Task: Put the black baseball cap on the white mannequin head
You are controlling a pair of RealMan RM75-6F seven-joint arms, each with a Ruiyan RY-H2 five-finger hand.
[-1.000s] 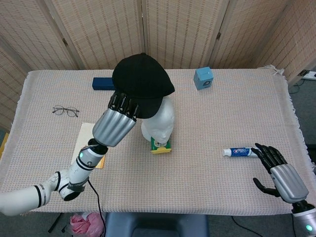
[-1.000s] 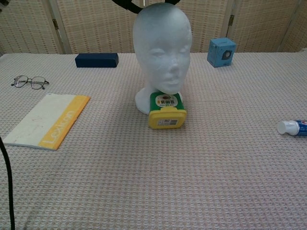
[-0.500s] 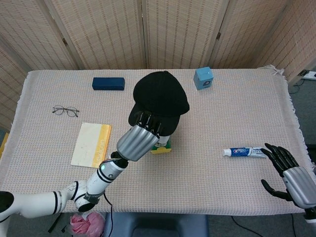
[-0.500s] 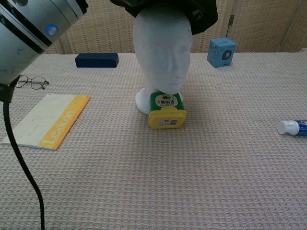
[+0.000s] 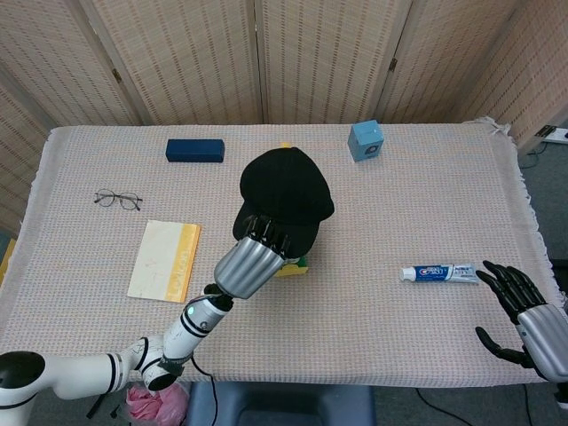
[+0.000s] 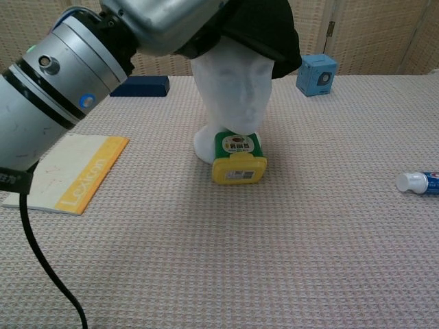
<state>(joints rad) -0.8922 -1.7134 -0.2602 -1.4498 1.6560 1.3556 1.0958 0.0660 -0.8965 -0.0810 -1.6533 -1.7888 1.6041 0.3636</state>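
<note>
Cap lowered onto the mannequin, left hand gripping its brim.

On the left of the head view lie the glasses point(image 5: 118, 200) and a notebook point(image 5: 165, 260) on the tabletop point(image 5: 399, 337). At centre, the left hand point(image 5: 251, 260) grips the brim of the black baseball cap point(image 5: 286, 191), which sits over the white mannequin head point(image 6: 231, 92); in the chest view it hangs low on the right side, so it looks skewed. At lower right the right hand point(image 5: 524, 311) rests empty with fingers spread, near the toothpaste tube point(image 5: 437, 272). Judged risk: letting go now could leave the cap crooked or let it slide off, and pulling on the brim could tip the mannequin onto the yellow-green container point(image 6: 238, 158) at its base.
</note>
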